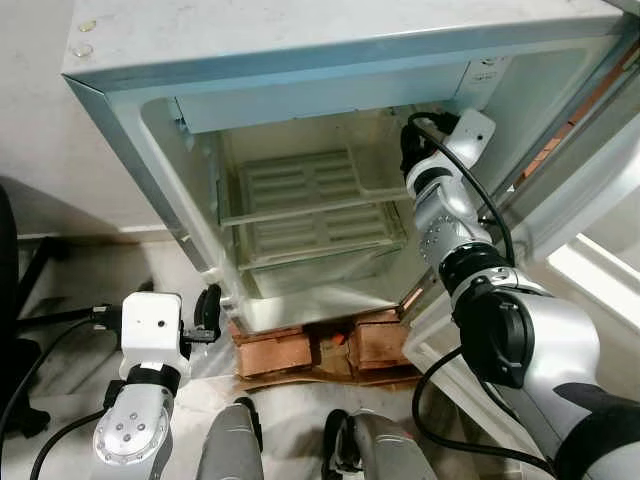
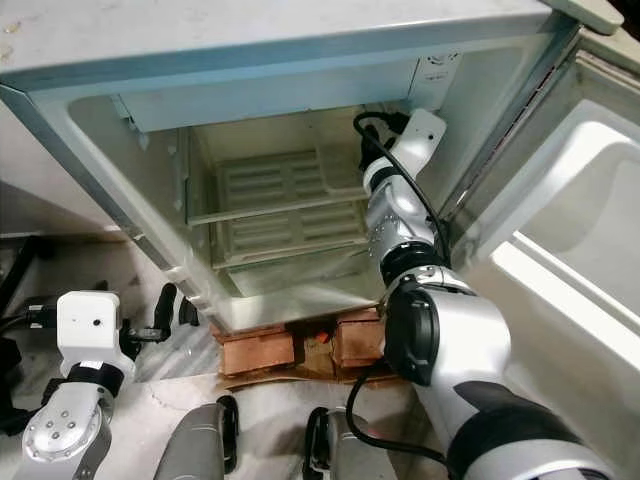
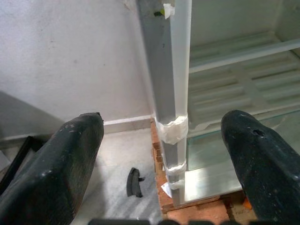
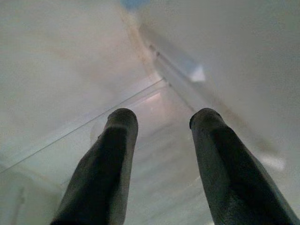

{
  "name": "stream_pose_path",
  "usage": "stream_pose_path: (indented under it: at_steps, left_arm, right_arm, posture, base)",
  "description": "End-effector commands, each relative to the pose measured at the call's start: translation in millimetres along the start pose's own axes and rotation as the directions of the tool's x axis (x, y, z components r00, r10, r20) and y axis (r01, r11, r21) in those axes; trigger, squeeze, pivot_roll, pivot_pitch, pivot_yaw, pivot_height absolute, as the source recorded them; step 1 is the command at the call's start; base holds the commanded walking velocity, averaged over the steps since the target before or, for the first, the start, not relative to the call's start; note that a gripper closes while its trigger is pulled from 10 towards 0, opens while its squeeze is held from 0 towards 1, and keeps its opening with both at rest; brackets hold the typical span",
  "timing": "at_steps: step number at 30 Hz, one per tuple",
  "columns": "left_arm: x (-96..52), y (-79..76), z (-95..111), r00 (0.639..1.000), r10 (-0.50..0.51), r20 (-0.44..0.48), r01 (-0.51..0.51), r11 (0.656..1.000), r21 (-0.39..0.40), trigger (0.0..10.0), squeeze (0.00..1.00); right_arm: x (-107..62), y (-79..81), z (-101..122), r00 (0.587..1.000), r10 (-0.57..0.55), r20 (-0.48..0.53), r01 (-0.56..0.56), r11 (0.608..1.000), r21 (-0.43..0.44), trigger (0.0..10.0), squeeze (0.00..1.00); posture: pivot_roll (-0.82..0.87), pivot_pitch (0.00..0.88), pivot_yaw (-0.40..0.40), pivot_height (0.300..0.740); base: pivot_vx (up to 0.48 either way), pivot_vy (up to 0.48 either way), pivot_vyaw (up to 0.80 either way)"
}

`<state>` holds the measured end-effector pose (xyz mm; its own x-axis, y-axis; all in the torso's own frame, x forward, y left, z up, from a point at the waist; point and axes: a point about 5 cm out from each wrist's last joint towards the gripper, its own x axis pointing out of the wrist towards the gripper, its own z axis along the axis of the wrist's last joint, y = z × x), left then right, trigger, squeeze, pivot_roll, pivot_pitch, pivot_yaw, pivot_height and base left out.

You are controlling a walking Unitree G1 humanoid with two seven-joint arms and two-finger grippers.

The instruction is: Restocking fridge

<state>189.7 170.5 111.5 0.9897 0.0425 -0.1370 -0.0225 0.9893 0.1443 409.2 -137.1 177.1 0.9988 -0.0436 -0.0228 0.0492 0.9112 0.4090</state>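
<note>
The fridge (image 1: 330, 60) stands open, and its door (image 2: 560, 270) swings out to the right. The right gripper (image 4: 159, 140) is deep inside, up near the far right corner, just above a glass shelf (image 1: 300, 205). Its two fingers are apart and hold nothing. I think the robot is between items, with an arm inside but nothing to put down. The shelves look bare, so most of the job seems left to do. Next, I think that arm must back out without bumping the shelf and go get food. The left gripper (image 3: 159, 154) waits low, near the fridge's left front edge, spread wide and empty. The fridge sits on bricks (image 1: 320, 350).
</note>
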Motion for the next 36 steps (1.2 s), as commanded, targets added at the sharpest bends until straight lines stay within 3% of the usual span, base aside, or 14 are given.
stream_pose_path:
  at_steps: [1,7,8,16,22,31,34,36]
  left_arm:
    - [-0.9,1.4,-7,0.999,0.014,-0.030,-0.014,1.000,0.001,10.0,0.00]
    - [6.0,-1.7,-6,1.000,0.017,-0.017,-0.017,1.000,-0.008,10.0,0.00]
    - [7.6,-2.4,-6,1.000,0.017,-0.013,-0.017,1.000,-0.010,10.0,0.00]
    - [15.3,-6.3,-5,1.000,0.011,0.007,-0.010,1.000,-0.019,10.0,0.00]
    - [24.9,-10.4,-3,0.999,-0.002,0.032,0.003,1.000,-0.027,10.0,0.00]
    - [30.5,-12.8,-3,0.999,-0.008,0.047,0.009,0.999,-0.031,10.0,0.00]
    - [32.5,-13.2,-4,0.999,-0.010,0.050,0.012,0.999,-0.031,10.0,0.00]
    - [33.7,-14.0,-4,0.999,-0.016,0.052,0.017,0.999,-0.031,10.0,0.00]
  right_arm:
    - [1.2,0.4,5,1.000,0.008,0.018,-0.008,1.000,-0.021,10.0,1.00]
    - [0.1,-8.2,7,0.999,0.015,0.035,-0.013,0.998,-0.067,10.0,1.00]
    - [0.0,-9.3,8,0.999,0.029,0.040,-0.025,0.995,-0.097,10.0,1.00]
    - [-2.5,-4.9,4,0.984,0.175,0.032,-0.171,0.980,-0.097,10.0,1.00]
    - [-8.0,3.6,-1,0.931,0.364,0.030,-0.360,0.928,-0.093,10.0,1.00]
    - [-15.4,9.7,-8,0.858,0.514,0.014,-0.510,0.854,-0.102,10.0,1.00]
    - [-19.8,9.4,-16,0.828,0.561,-0.016,-0.560,0.824,-0.093,10.0,1.00]
    - [-26.8,6.3,-29,0.788,0.610,-0.081,-0.615,0.782,-0.102,10.0,1.00]
  posture:
    - [0.24,0.211,-0.067,0.740]
    - [0.22,0.192,-0.073,0.740]
    - [0.22,0.187,-0.074,0.740]
    - [0.20,0.163,-0.072,0.740]
    - [0.17,0.140,-0.068,0.740]
    - [0.16,0.122,-0.065,0.740]
    - [0.15,0.114,-0.060,0.740]
    - [0.14,0.111,-0.056,0.740]
  base:
    - [0.000,0.000,0.00]
    - [0.000,0.000,0.00]
    - [0.000,0.000,0.00]
    - [0.000,0.000,0.00]
    - [0.000,0.000,0.00]
    - [0.000,0.000,0.00]
    - [0.000,0.000,0.00]
    - [0.000,0.000,0.00]
